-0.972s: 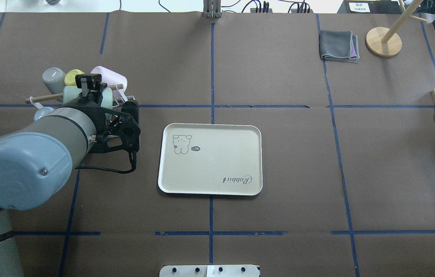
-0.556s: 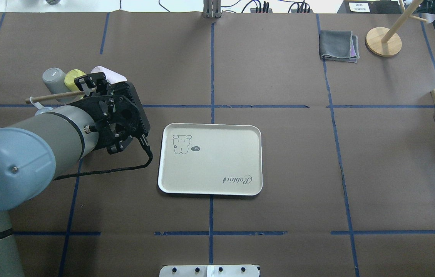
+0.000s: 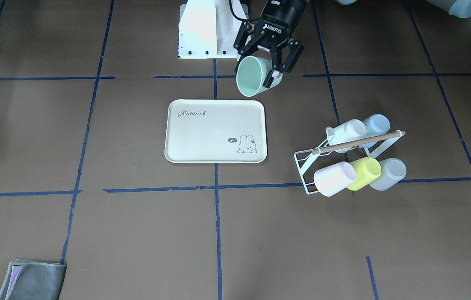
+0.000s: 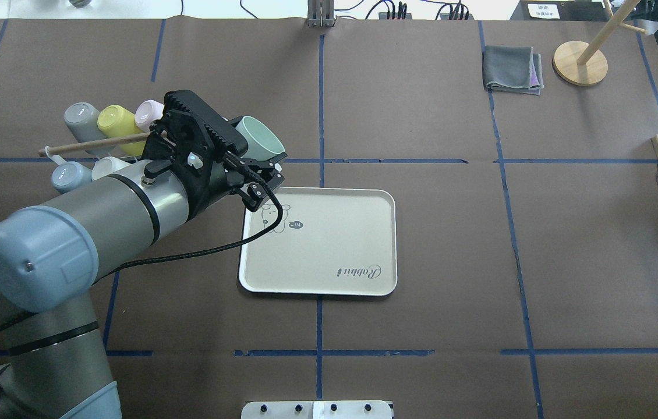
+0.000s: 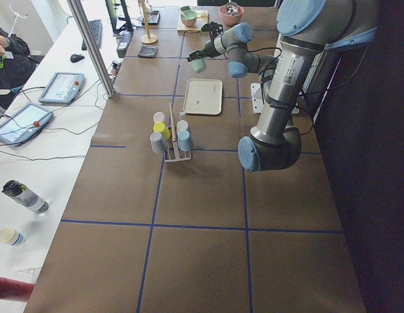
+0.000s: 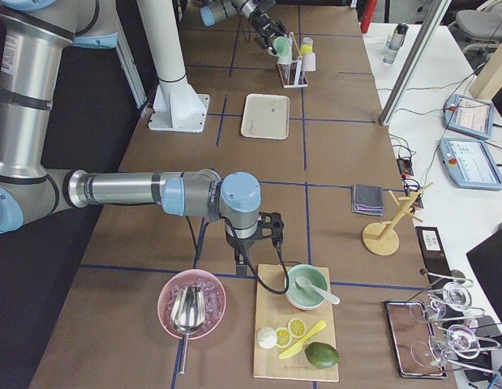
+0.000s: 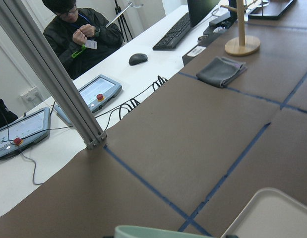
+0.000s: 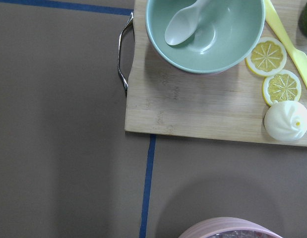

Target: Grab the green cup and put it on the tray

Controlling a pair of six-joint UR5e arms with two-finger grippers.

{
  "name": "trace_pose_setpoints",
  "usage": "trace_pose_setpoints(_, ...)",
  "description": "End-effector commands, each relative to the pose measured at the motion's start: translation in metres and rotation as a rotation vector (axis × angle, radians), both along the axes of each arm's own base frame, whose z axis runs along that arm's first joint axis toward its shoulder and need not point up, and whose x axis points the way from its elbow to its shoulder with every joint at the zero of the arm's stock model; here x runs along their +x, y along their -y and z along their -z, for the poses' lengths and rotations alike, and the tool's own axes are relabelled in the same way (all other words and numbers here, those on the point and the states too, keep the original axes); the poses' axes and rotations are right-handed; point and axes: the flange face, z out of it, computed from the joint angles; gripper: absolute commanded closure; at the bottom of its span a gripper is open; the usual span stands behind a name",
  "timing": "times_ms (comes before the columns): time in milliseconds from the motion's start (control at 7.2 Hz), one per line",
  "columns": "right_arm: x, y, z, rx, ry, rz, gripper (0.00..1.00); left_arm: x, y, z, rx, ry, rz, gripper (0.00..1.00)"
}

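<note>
The small pale mint-green plastic tumbler (image 3: pixel 252 81) hangs clear of the table, gripped around its body by the left gripper (image 3: pixel 261 66), tipped almost onto its side, open mouth showing. Seen from overhead it sits at eleven o'clock from the cream rectangular tray (image 4: pixel 335 233), which lies flat, round-cornered and rimmed, with bunny drawing and "Rabbit" script facing up

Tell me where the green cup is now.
In the front-facing view the green cup hangs tilted in the left gripper, just past the top-right corner of the tray, well clear of the cup rack.
</note>
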Motion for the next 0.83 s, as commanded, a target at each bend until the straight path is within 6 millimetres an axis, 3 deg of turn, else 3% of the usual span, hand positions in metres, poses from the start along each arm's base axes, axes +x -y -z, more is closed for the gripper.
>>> trace_pose_setpoints(0, 0.0, 0.0, 0.0, 0.0, 0.0, 0.0, 0.0, 0.042, 0.019, -0.043, -0.039, -0.188, -0.001, 0.27)
trace_pose_setpoints(139, 0.0, 0.0, 0.0, 0.0, 0.0, 0.0, 0.0, 0.063, 0.025, -0.065, -0.042, -0.177, -0.005, 0.27)
trace_pose_setpoints(278, 0.0, 0.0, 0.0, 0.0, 0.0, 0.0, 0.0, 0.082, 0.032, -0.072, -0.043, -0.179, -0.006, 0.27)
trace_pose_setpoints(694, 0.0, 0.0, -0.001, -0.003, 0.0, 0.0, 0.0, 0.163, 0.004, -0.091, -0.056, -0.16, 0.03, 0.25)
